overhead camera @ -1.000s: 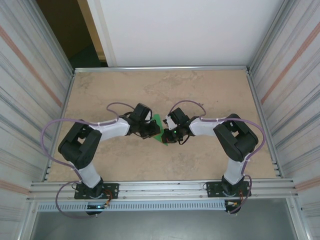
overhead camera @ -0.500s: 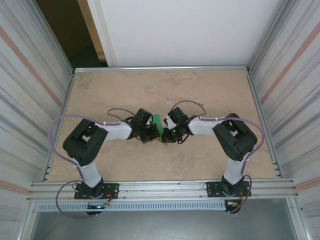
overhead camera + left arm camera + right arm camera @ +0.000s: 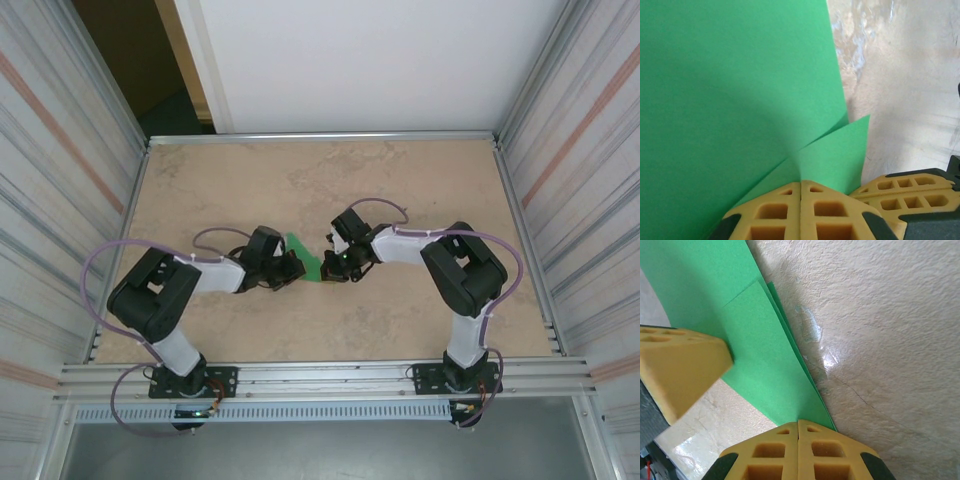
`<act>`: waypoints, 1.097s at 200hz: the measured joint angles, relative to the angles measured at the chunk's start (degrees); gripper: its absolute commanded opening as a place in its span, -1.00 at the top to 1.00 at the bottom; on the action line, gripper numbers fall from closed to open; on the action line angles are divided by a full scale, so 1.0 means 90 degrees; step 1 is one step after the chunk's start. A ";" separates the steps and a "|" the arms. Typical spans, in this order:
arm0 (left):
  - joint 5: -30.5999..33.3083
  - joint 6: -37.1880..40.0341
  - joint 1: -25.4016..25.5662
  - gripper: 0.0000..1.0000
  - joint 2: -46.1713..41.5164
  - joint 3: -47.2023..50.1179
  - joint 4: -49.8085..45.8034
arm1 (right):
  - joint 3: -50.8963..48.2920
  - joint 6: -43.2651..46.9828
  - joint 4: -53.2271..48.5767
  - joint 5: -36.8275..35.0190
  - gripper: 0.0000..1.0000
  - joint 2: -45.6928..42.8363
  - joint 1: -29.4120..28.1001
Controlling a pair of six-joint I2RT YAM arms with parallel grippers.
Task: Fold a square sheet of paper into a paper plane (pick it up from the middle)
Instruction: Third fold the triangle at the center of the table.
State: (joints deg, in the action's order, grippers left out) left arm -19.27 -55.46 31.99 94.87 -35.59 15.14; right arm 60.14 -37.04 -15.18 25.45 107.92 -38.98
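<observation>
Green paper (image 3: 303, 257) apparently lies on beige table (image 3: 400, 180)

**Robotics laboratory test cell.** A flat beige stone-patterned desk (image 3: 400, 180) is framed by thin silver aluminium rails (image 3: 320, 136). It is enclosed on both sides by ribbed pale grey side walls (image 3: 60, 160), with a plain white back panel (image 3: 370, 60). A black-and-white jointed left arm (image 3: 150, 295) and a matching right arm (image 3: 462, 275) are bolted side by side to a slotted aluminium beam (image 3: 320, 375) at the near edge. Lilac cables (image 3: 128, 242) loop along each arm. A perforated grey cable channel (image 3: 320, 412) runs along the beam's near side.
</observation>
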 measured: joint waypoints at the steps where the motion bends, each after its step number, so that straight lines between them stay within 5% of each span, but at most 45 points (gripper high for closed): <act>1: 0.0005 0.0002 -0.0005 0.87 -0.0005 0.0005 0.0005 | 0.0005 -0.0002 -0.0007 0.0000 0.94 0.0005 0.0000; 149: 0.0573 0.0063 -0.0753 0.84 -0.1105 0.1161 0.0267 | 0.0007 -0.0073 -0.0002 0.0177 0.87 0.0039 0.0083; 219: 0.0641 0.0350 -0.1129 0.72 -0.1865 0.0799 -0.0874 | -0.0444 -0.0316 0.0126 0.0075 0.32 -0.0644 0.0440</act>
State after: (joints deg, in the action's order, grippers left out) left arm -13.50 -52.31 21.82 78.08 -28.40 7.27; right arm 56.14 -39.88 -14.04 26.13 102.13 -35.03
